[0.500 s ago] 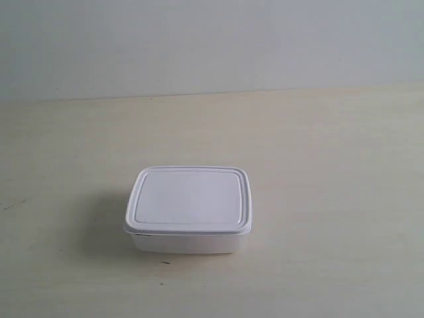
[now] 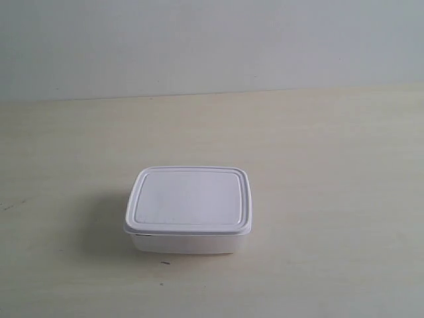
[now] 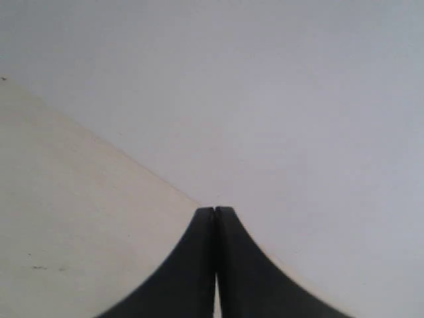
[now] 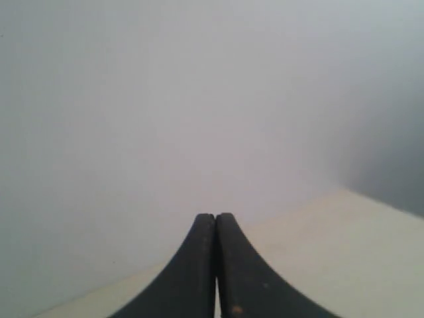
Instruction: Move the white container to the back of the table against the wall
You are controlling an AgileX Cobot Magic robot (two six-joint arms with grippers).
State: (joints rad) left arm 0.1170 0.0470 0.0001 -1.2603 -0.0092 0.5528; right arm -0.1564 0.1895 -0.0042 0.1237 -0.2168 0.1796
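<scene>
The white container [image 2: 189, 208], lid on, stands on the beige table [image 2: 331, 172] near the front middle of the exterior view, well away from the grey-white wall [image 2: 212, 40] behind it. Neither arm shows in that view. In the left wrist view my left gripper [image 3: 215, 211] is shut with nothing in it, facing the wall [image 3: 278, 99] and a strip of table [image 3: 73, 218]. In the right wrist view my right gripper [image 4: 215, 216] is likewise shut and empty, facing the wall [image 4: 165, 99] above the table [image 4: 338, 245]. The container is out of both wrist views.
A few small dark specks [image 2: 164, 262] mark the table just in front of the container, and a faint mark [image 2: 8, 207] lies near the exterior view's left edge. The table meets the wall along a straight line [image 2: 212, 93].
</scene>
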